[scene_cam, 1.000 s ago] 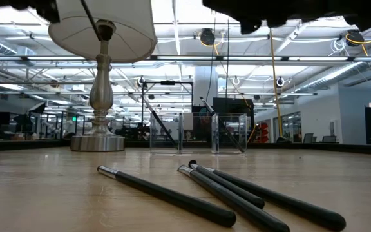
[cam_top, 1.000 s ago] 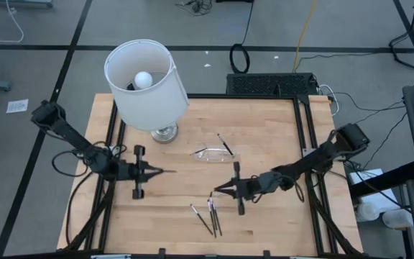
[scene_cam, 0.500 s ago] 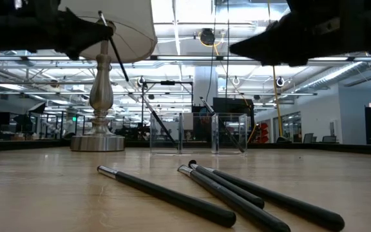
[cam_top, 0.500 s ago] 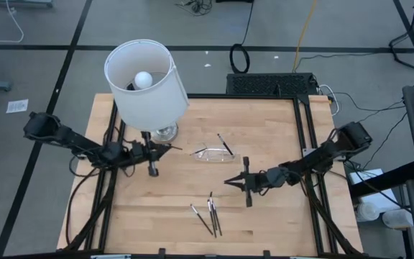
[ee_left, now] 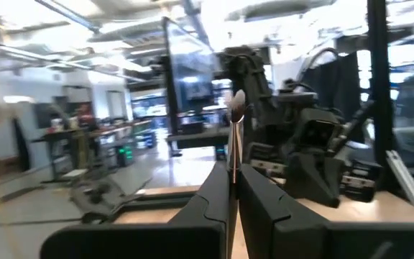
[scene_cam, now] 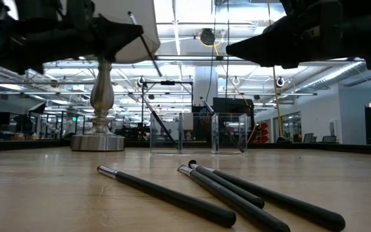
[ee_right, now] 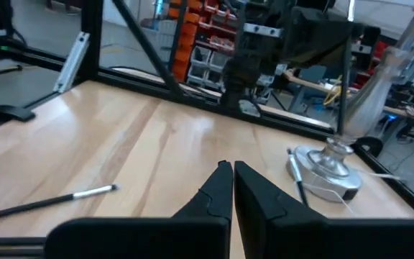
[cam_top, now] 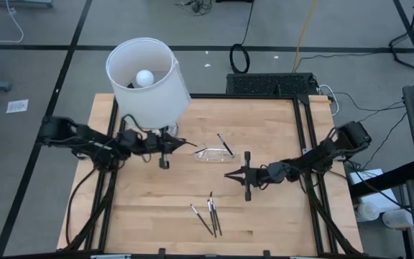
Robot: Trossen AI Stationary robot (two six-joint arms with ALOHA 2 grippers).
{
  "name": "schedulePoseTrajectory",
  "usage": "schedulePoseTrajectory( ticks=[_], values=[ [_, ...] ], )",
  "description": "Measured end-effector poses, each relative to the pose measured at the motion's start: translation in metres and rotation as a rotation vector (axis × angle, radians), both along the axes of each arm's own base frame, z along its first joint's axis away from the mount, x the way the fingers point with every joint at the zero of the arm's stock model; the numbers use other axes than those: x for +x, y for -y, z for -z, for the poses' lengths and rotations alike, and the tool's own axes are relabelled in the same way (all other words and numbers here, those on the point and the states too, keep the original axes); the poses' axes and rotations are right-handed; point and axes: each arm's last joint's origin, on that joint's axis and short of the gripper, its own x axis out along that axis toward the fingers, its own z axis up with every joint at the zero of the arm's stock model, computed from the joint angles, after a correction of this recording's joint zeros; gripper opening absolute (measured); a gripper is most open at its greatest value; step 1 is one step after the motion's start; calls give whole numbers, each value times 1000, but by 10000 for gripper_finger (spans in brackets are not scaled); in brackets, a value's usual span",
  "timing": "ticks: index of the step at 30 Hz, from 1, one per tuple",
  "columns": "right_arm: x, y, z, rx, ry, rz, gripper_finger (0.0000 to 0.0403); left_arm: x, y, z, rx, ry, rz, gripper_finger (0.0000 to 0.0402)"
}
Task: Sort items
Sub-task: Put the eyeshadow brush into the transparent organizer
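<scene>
The left gripper (cam_top: 180, 142) was clenched on one stick (ee_left: 233, 137), a thin dark shaft with a pale brush-like tip, which stood out past the fingertips. That gripper hung above the table (cam_top: 264, 223) just in front of the lamp (cam_top: 146, 79), and the clear tray (cam_top: 213, 154) lay immediately to its right, so the drop looked like a short move to the right along the direction the stick already pointed. One more stick (cam_top: 225, 144) rested slanted across the tray's far right end. The right gripper (cam_top: 228, 175) hovered mid-table, just near of the tray, with its fingers pressed together and nothing between them. Four loose sticks (cam_top: 208, 214) lay close together near the front edge, their long axes running roughly near to far, silvery ends pointing away; the right gripper was the nearer arm to them, and they sat near and slightly left of it.
</scene>
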Motion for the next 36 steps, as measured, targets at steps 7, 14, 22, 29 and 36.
schedulePoseTrajectory(
  ticks=[7, 14, 22, 29, 36],
  values=[
    [0, 1, 0, 21, -3, 4, 1, 23, -6, 13, -15, -82, 80, 13],
    [0, 1, 1, 63, -13, 5, 1, 27, 1, 18, 4, -87, 66, 13],
    [0, 1, 3, 113, -28, 7, 1, 28, 16, 19, 50, -98, -83, 13],
    [0, 0, 3, 119, -31, 7, 1, 32, 18, 22, -21, -116, -192, 13],
    [0, 0, 3, 119, -26, 7, 1, 52, 33, 35, -157, -124, -331, 13]
  ],
)
